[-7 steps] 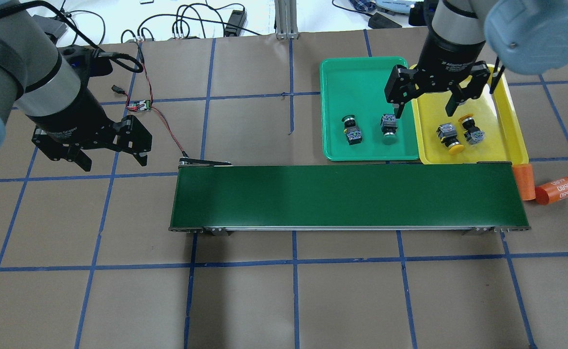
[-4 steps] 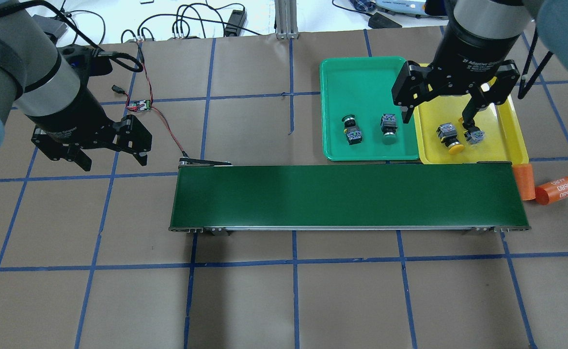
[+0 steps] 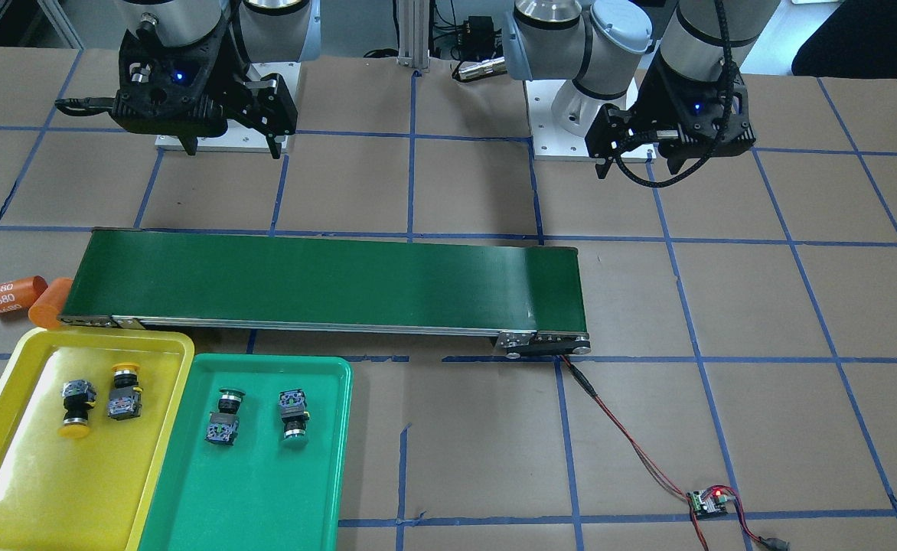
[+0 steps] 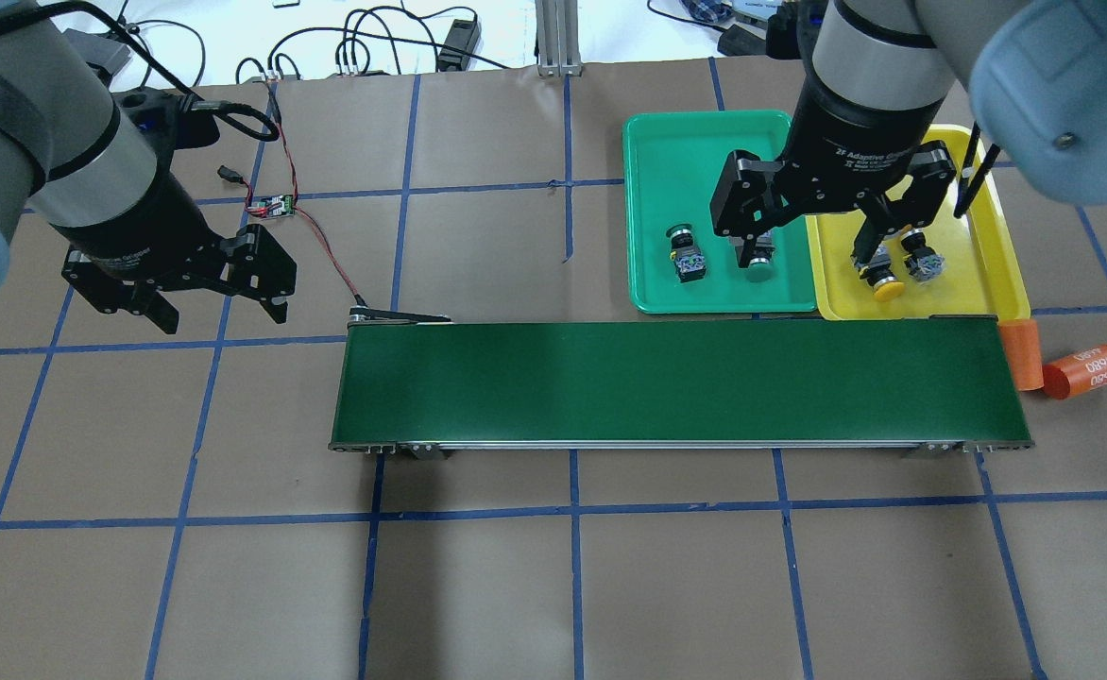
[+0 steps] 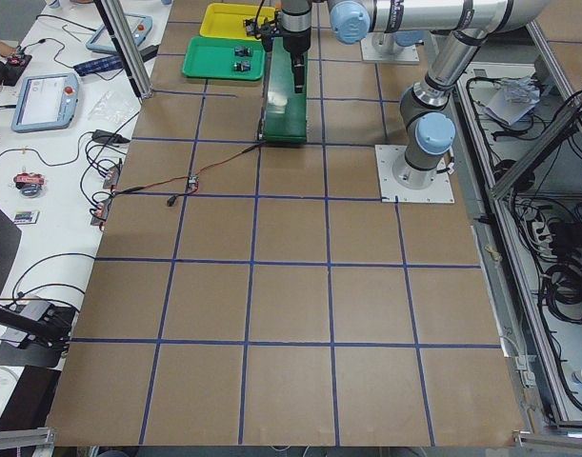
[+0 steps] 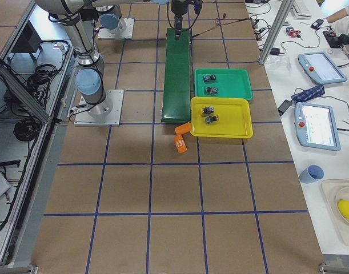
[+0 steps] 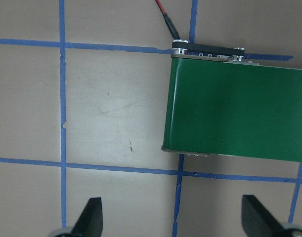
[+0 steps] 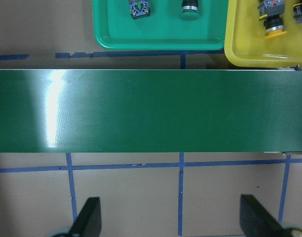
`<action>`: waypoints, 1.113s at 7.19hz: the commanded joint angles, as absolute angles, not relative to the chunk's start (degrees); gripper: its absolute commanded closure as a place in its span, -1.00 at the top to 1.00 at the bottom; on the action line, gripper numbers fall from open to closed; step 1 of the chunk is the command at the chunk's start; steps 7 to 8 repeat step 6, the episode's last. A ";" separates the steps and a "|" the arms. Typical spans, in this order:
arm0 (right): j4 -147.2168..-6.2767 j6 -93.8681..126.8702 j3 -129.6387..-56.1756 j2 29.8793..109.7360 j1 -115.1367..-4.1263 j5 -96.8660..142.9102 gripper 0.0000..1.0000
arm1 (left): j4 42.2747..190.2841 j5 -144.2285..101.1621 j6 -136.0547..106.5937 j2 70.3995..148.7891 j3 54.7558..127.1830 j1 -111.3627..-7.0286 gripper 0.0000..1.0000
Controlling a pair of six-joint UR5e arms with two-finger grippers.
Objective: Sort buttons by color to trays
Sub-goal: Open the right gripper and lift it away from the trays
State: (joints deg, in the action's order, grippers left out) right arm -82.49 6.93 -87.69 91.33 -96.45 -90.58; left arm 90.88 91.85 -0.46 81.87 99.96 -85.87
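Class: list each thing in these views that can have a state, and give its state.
left gripper: open, holding nothing.
right gripper: open, holding nothing.
yellow-capped buttons: both lying in the yellow tray.
green-capped buttons: both lying in the green tray.
conveyor belt: carries no buttons.
orange cylinders: lying on the table by the belt's end.

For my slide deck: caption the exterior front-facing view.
Sorted: two yellow-capped buttons in the yellow tray, two green-capped buttons in the green tray, beside the conveyor belt.
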 commanded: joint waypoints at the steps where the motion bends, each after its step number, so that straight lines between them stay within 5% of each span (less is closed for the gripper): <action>1: -84.46 5.45 -87.63 91.14 -96.24 -92.02 1.00 | 90.79 91.85 -0.79 82.09 99.93 -85.87 1.00; 8: -84.55 5.54 -87.71 91.14 -96.15 -92.11 1.00 | 90.79 91.76 -1.05 82.09 99.84 -85.87 1.00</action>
